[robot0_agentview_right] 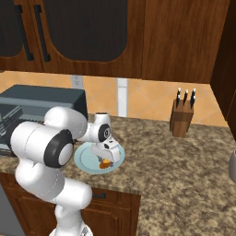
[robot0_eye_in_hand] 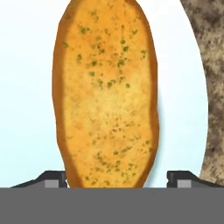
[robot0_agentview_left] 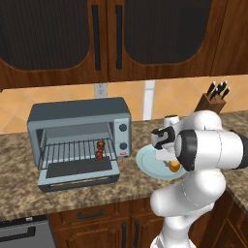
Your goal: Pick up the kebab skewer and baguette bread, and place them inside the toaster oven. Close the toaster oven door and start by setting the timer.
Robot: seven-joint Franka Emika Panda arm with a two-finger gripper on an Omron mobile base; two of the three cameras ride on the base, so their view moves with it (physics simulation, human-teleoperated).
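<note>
The baguette bread (robot0_eye_in_hand: pixel 107 96) lies on a pale blue plate (robot0_eye_in_hand: pixel 22 87), golden with green flecks. My gripper (robot0_eye_in_hand: pixel 118 179) hangs just above it, open, one fingertip on each side of the loaf's near end. From the base views, the gripper (robot0_agentview_left: pixel 169 162) (robot0_agentview_right: pixel 107 159) points down at the baguette bread (robot0_agentview_left: pixel 174 166) (robot0_agentview_right: pixel 105 163) on the plate (robot0_agentview_left: pixel 145 162) (robot0_agentview_right: pixel 83 161). The kebab skewer (robot0_agentview_left: pixel 100 149) rests on the wire rack inside the toaster oven (robot0_agentview_left: pixel 77 116) (robot0_agentview_right: pixel 41 99). The toaster oven door (robot0_agentview_left: pixel 80 174) lies folded down flat.
Two dark knobs (robot0_agentview_left: pixel 123 128) sit on the oven's right panel. A knife block (robot0_agentview_left: pixel 213 102) (robot0_agentview_right: pixel 181 120) stands at the back right of the granite counter. A grey vessel (robot0_agentview_right: pixel 233 166) shows at the far right edge. Wall cabinets hang above.
</note>
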